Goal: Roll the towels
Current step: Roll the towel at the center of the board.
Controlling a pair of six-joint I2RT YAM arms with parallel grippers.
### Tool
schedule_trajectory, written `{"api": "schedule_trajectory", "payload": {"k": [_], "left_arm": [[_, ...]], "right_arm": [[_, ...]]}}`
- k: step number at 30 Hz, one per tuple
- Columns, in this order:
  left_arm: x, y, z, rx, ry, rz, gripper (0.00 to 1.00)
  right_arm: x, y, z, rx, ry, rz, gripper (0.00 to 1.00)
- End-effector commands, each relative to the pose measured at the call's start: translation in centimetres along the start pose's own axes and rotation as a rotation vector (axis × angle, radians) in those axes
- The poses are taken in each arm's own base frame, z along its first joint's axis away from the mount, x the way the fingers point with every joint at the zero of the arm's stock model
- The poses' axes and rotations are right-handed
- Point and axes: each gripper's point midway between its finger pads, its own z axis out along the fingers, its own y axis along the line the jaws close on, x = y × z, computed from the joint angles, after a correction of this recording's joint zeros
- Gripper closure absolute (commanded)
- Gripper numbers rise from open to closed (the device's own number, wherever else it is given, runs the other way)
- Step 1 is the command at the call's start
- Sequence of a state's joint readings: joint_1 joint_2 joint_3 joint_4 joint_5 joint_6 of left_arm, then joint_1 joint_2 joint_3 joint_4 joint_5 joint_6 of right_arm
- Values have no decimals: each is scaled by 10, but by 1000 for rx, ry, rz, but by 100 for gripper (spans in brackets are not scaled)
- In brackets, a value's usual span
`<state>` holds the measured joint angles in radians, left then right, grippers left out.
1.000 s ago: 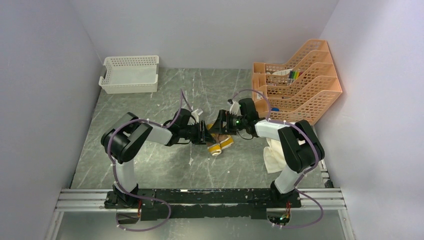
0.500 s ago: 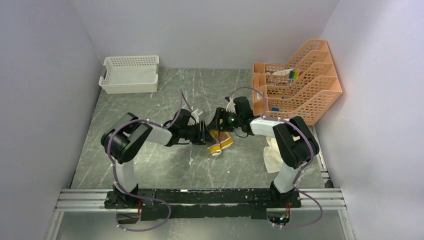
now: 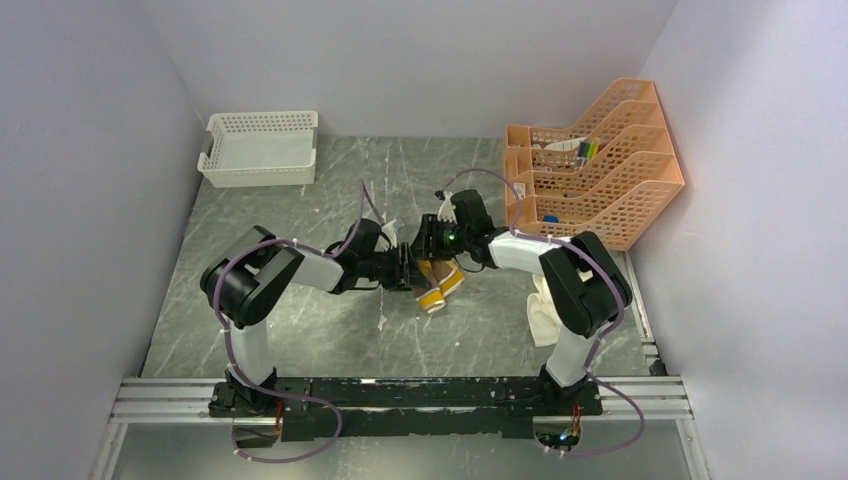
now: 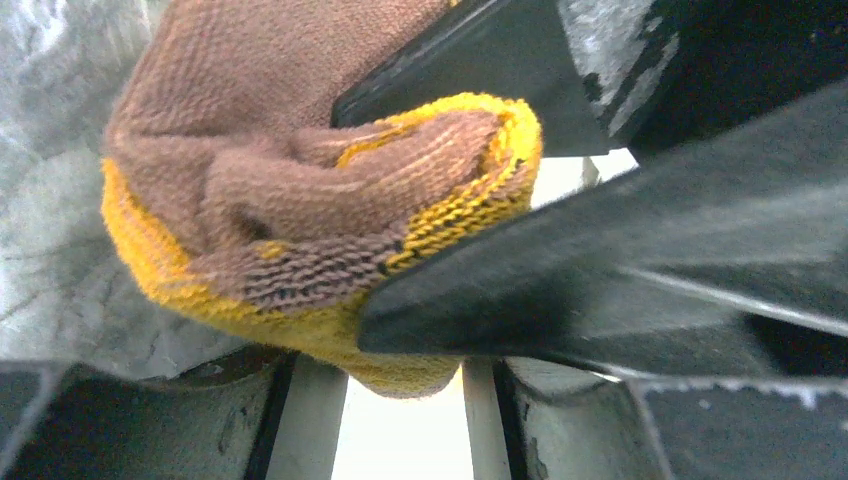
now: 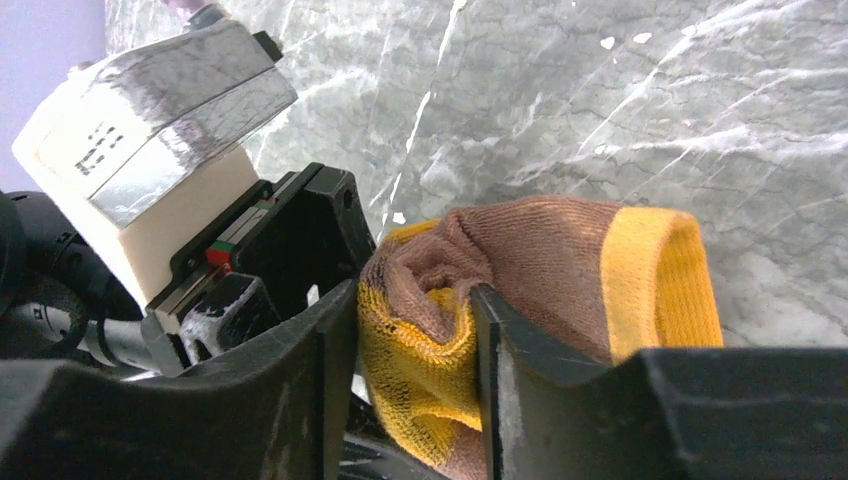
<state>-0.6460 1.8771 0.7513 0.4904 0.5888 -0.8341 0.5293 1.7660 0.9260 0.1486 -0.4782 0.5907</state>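
The right gripper (image 5: 412, 300) is seen clamped on a bunched end of the mustard-yellow towel (image 5: 560, 270), with brown and yellow cloth squeezed between its two fingers. The left gripper (image 3: 404, 270) is pressed against the same bundle from nine o'clock. Whether its own fingers are closed on the cloth cannot be told, since the bundle and the other gripper fill its wrist view.

The towel is held at the middle of the surface (image 3: 330, 330) as a loose, partly wound wad, with a yellow-banded end trailing toward five o'clock. Its rolling is judged to be under way but not finished.

At four o'clock, beside the right arm, the cream towel (image 3: 545, 315) lies crumpled and unrolled, so well over half the task is judged to remain.
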Motion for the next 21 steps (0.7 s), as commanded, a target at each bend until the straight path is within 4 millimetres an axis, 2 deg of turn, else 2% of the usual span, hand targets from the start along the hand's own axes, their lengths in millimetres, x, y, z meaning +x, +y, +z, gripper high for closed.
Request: {"api": "schedule_trajectory", "payload": {"k": [1,5,7,11,15,17,21], "left_arm": [[14,8,-3,-31,25,19,48],[12,2,-6,-9,12,37,48],[11,-1,-7,-4,6,45,48],[11,-2,-10,0,0,54,47],[14,0,-10,3,3,46,47],[15,0,-10,4,3,40,48],[15,2,-8,-2,6,31,48]], "right_arm": [[4,14,13,-79,14,17,60],[12,11,24,-114,28,59,66],[14,10,29,-119,32,63,66],[6,5,30,-46,4,-6,36],[-26,-1,9,105,-74,-153,21],[-46,-3,-8,188,-123,-223,17],[-66,-2,-43,289,-208,-289,12]]}}
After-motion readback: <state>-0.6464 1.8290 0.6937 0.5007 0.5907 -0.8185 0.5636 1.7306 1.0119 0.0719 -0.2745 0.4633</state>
